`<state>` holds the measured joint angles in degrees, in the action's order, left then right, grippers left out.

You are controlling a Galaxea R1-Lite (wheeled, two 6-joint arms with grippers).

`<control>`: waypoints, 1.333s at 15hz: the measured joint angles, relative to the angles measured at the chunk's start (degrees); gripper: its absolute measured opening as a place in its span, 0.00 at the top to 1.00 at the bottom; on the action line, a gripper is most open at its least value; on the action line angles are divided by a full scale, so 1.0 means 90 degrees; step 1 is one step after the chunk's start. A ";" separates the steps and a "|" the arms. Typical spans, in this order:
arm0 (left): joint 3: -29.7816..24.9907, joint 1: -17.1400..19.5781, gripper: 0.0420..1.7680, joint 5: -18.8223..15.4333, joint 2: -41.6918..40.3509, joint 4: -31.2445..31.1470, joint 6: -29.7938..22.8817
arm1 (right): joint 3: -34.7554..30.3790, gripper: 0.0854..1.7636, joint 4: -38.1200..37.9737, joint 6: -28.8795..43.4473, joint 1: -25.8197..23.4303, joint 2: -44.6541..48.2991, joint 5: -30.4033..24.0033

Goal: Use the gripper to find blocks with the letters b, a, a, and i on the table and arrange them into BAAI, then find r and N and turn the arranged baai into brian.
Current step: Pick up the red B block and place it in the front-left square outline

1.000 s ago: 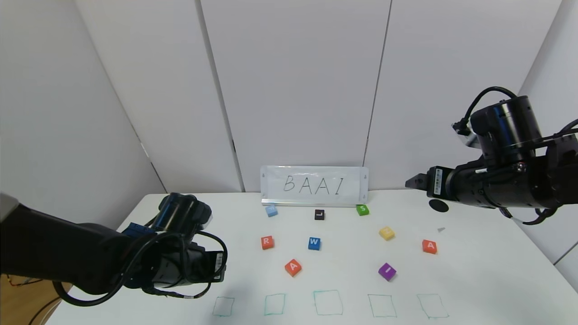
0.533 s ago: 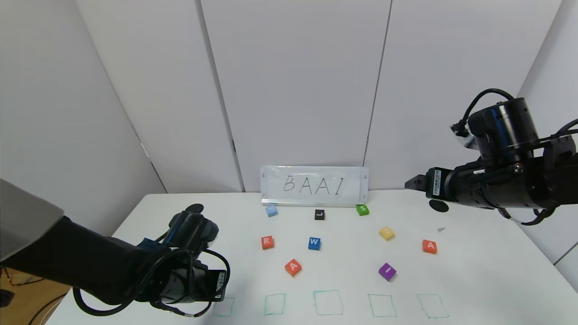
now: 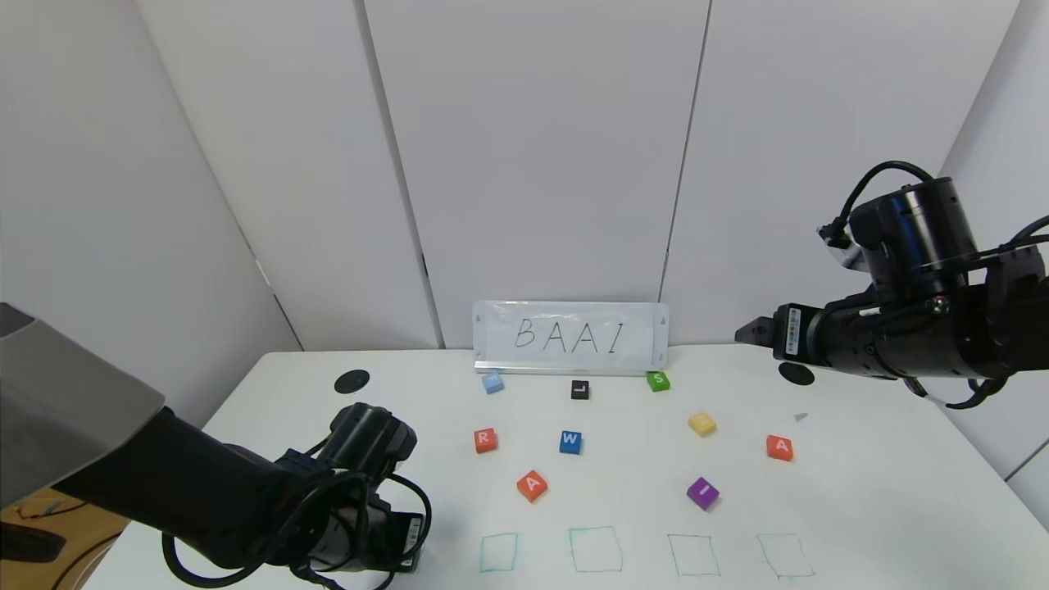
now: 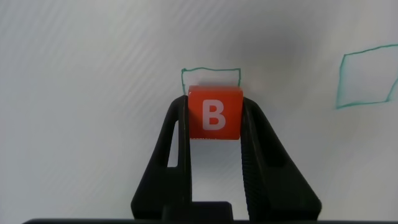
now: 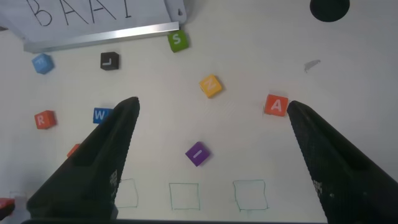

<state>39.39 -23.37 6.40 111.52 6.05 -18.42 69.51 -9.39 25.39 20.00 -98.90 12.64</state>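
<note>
Your left hand (image 4: 214,124) is pinching the small orange-red B cube (image 4: 214,112) low over the white surface (image 3: 860,500), at the leftmost green square outline (image 4: 210,73) (near front edge). Right hand (image 5: 211,134) hangs spread wide, well above.

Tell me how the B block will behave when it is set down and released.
The B block, held by the left tool, looks stiff: its faces stay flat between the fingers. With flat sides and square edges it should sit still on the table rather than roll. Being small and probably light, it may shift if a finger drags on opening.
</note>
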 joint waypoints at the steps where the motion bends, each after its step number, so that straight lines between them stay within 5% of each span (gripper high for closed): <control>1: -0.0026 -0.0007 0.73 -0.0003 0.0009 0.0000 0.0000 | 0.0000 0.03 0.0000 0.0000 0.0000 0.0000 0.0000; 20: 0.0061 -0.0022 0.73 0.0079 0.0355 0.0230 -0.0188 | 0.0000 0.03 0.0009 0.0003 0.0003 -0.0069 0.0008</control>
<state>39.94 -23.56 7.11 114.71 8.12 -20.11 69.51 -9.30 25.42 20.03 -99.52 12.71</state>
